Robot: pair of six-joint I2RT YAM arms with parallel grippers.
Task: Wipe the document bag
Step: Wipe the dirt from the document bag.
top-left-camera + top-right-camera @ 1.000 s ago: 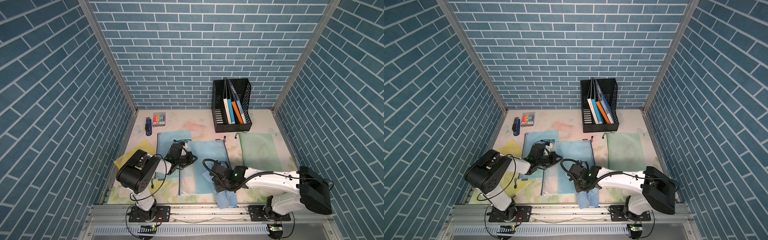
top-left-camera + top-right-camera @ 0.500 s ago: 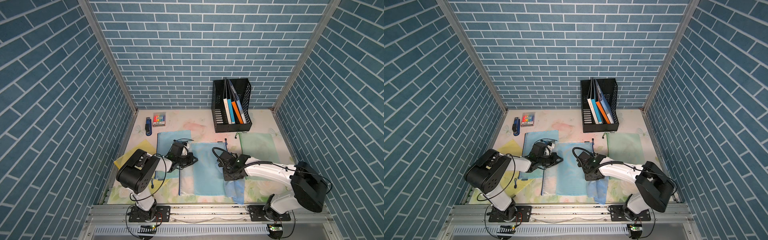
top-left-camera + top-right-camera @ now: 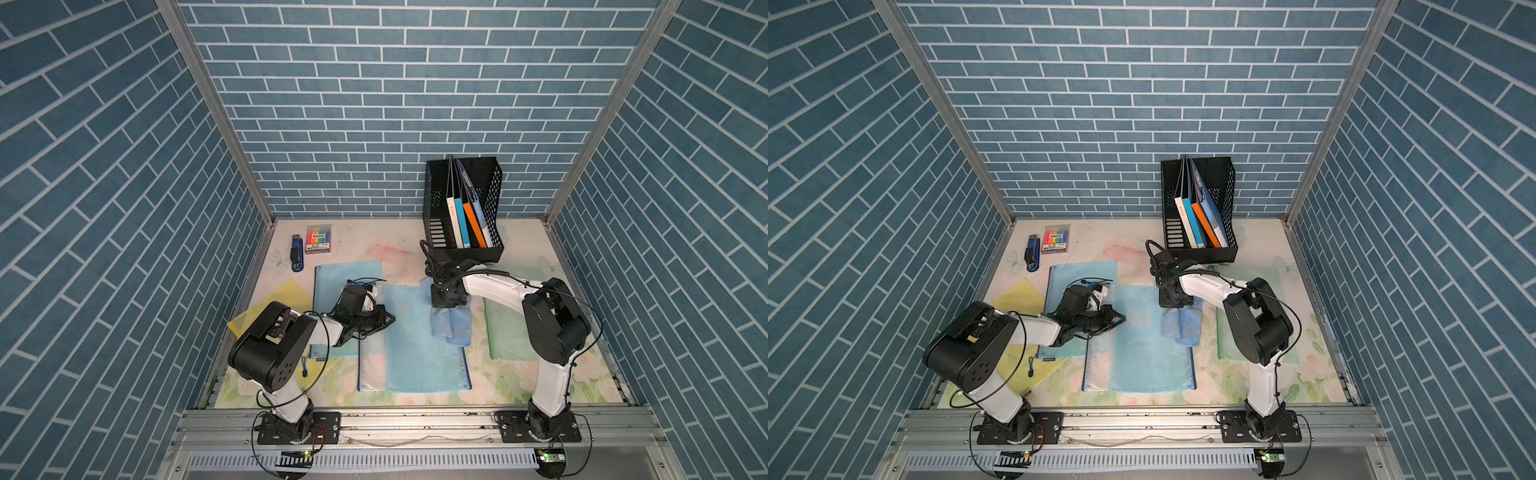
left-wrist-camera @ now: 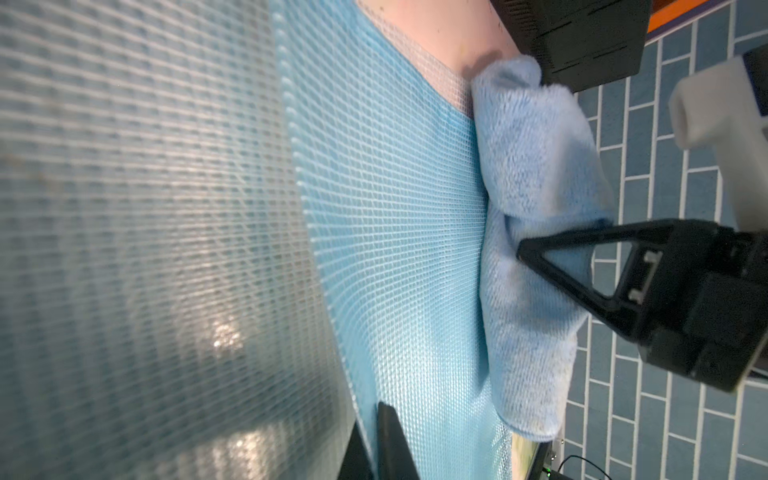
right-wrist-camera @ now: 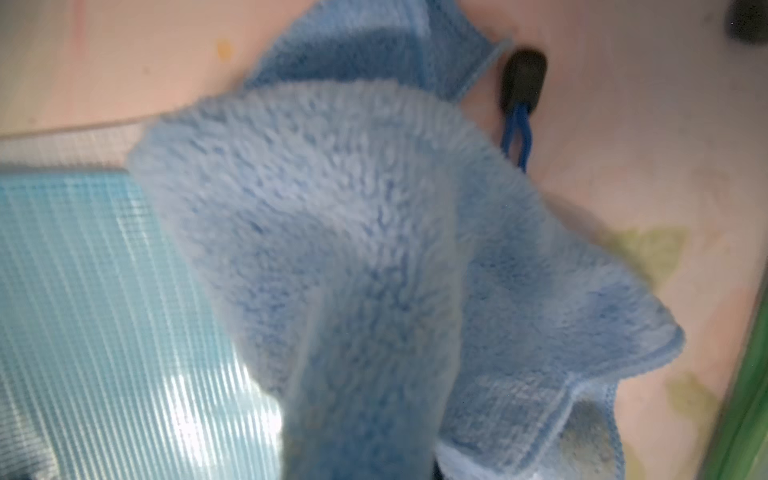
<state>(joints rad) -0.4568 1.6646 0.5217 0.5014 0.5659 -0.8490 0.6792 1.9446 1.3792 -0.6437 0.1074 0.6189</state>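
The document bag [image 3: 415, 340] is translucent blue plastic with a fine white mesh grid, glossy, catching white glare. My cloth [image 4: 536, 232] is pale blue microfibre with a fluffy matt pile and a stitched hem. My left fingers [image 4: 392, 449] are smooth matt black plastic. The file rack [image 3: 494, 195] looks like black perforated plastic. The table [image 3: 399, 249] is smooth, with a faded floral print. The front rail [image 3: 415, 424] is bare brushed metal.
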